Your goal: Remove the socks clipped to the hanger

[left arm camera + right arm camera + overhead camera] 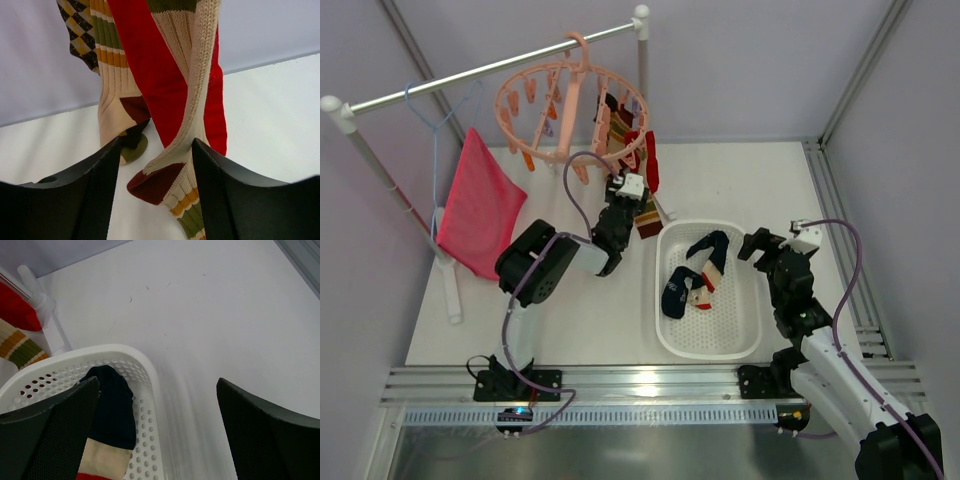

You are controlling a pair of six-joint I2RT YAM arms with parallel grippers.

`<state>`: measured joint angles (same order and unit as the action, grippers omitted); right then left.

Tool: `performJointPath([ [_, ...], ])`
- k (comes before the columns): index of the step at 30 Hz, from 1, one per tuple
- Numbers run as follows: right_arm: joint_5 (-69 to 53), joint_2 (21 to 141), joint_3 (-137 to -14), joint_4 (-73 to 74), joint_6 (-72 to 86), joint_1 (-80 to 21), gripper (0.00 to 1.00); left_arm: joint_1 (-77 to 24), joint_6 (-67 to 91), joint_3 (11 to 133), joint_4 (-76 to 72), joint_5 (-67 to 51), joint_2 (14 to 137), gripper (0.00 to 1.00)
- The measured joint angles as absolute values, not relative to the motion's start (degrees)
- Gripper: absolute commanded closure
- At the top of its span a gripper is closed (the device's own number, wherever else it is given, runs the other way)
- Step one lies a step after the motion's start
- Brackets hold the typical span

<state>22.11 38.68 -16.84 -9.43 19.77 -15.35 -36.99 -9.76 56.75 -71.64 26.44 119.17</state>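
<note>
Striped sock (pixel 192 90) soft, light, limp; we'd pinch it near its heel; left tool (pixel 156 145) open astride it; right tool (pixel 157 382) open, empty.

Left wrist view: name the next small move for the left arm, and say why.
Probably close the left end effector on the striped sock. The sock hangs between its fingers, which stand apart and do not clamp it. It appears to hang from the hanger above, so a grip should come before any pull.

Pale lilac walls (pixel 750 60) enclose a white tabletop (pixel 590 310) with aluminium rails (pixel 620 385).
</note>
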Motion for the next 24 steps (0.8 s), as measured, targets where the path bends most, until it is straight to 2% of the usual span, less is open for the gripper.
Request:
performJointPath([
  [1,22.1,38.7,-16.8,-9.5,19.7,-15.4,0.01,-37.0,-10.1,57.2,-71.7,26.4,119.5,0.45],
  [2,22.1,38.7,-16.8,-9.5,19.7,-15.4,0.01,-37.0,-10.4,57.5,-71.9,26.4,119.8,0.56],
  [4,22.1,38.7,-16.8,-9.5,19.6,-15.4,0.01,-37.0,-11.0,58.0,-72.2,26.3,120.2,0.7],
  [5,22.1,38.7,-16.8,-9.5,19.6,-15.4,0.01,-37.0,-11.2,58.1,-72.4,26.3,120.3,0.83],
  [8,22.2,39.0,-16.8,-9.6,19.6,-15.4,0.01,-37.0,-11.9,58.1,-72.6,26.3,120.4,1.0],
  [16,22.2,39.8,-16.8,-9.9,19.2,-15.4,0.01,-37.3,-12.6,54.5,-73.1,27.1,119.0,1.0],
  [24,20.4,41.3,-16.8,-10.7,17.9,-15.4,0.01,-41.1,-13.6,42.7,-73.1,29.9,108.8,1.0],
])
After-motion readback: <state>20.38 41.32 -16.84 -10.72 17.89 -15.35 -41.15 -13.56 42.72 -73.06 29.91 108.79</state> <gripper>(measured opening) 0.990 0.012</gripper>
